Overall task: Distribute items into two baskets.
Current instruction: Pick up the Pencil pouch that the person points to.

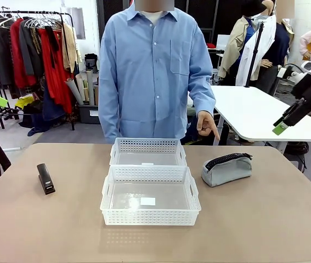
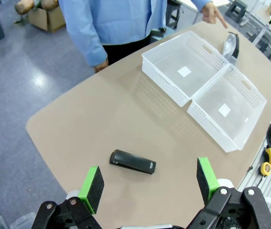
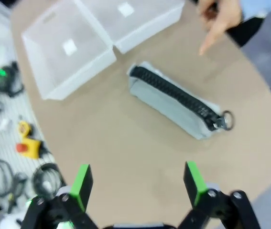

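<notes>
Two white lattice baskets stand end to end mid-table: the near one (image 1: pixel 150 216) and the far one (image 1: pixel 147 144), both empty apart from a small label. A black stapler (image 1: pixel 46 178) lies left of them, a grey zippered pouch (image 1: pixel 226 169) right of them. My left gripper (image 2: pixel 149 183) hangs open to the left of the stapler (image 2: pixel 132 161), well off the table. To the right of the pouch (image 3: pixel 173 102), my right gripper (image 3: pixel 137 181) is open too and holds nothing. The person's hand (image 1: pixel 207 125) points down towards the pouch. From the front, the right gripper (image 1: pixel 281 127) is high at the right edge.
The person stands at the table's far side behind the baskets. A clothes rack (image 1: pixel 29 49) is at the back left, a white table (image 1: pixel 254 109) at the back right. Cables and a yellow stop button (image 3: pixel 27 143) lie beside the table on my side.
</notes>
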### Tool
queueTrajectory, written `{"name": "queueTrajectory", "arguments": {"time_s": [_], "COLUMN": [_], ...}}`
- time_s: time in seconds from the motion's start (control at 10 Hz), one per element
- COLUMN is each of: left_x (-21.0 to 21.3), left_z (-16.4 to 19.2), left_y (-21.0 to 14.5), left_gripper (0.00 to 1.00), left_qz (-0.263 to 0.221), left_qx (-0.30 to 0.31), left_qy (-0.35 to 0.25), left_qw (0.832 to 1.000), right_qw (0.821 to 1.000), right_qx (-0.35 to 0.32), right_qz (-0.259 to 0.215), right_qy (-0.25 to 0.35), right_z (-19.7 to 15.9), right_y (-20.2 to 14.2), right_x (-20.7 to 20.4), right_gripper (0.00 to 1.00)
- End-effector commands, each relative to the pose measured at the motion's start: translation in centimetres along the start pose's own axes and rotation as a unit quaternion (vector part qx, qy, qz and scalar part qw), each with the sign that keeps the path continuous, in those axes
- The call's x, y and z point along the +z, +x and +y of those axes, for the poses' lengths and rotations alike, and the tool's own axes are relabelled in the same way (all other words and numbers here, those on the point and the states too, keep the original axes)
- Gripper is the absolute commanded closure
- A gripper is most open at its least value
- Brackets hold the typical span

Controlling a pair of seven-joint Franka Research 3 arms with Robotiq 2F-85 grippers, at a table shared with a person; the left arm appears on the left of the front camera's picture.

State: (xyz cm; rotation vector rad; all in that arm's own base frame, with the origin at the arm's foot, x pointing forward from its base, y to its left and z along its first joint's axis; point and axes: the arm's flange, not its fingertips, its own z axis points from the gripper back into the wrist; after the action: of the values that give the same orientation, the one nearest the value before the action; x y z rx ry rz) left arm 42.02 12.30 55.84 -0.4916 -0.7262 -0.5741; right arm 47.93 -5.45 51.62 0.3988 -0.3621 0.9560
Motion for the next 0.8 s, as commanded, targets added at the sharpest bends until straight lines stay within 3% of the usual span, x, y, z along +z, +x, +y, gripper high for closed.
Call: {"name": "queueTrajectory", "arguments": {"time_s": [0.0,0.1,0.7], "left_x": [0.1,0.1,0.1], "left_z": [0.1,0.1,0.1], "left_y": [0.0,0.0,0.0], "left_gripper": [0.0,0.0,0.0], "left_qz": [-0.003,-0.003,-0.003], "left_qx": [-0.001,-0.001,-0.001], "left_qy": [-0.004,-0.004,-0.004], "left_qw": [1.0,1.0,1.0], "right_qw": [0.994,0.985,0.96], "right_qx": [0.102,0.161,0.256], "right_qz": [0.024,0.047,0.101], "right_qy": [0.005,0.025,0.048], "right_z": [-1.2,-1.6,-4.6], "right_y": [0.6,1.2,5.5], "right_x": [-0.3,-1.1,-5.7], "right_gripper": [0.0,0.0,0.0]}}
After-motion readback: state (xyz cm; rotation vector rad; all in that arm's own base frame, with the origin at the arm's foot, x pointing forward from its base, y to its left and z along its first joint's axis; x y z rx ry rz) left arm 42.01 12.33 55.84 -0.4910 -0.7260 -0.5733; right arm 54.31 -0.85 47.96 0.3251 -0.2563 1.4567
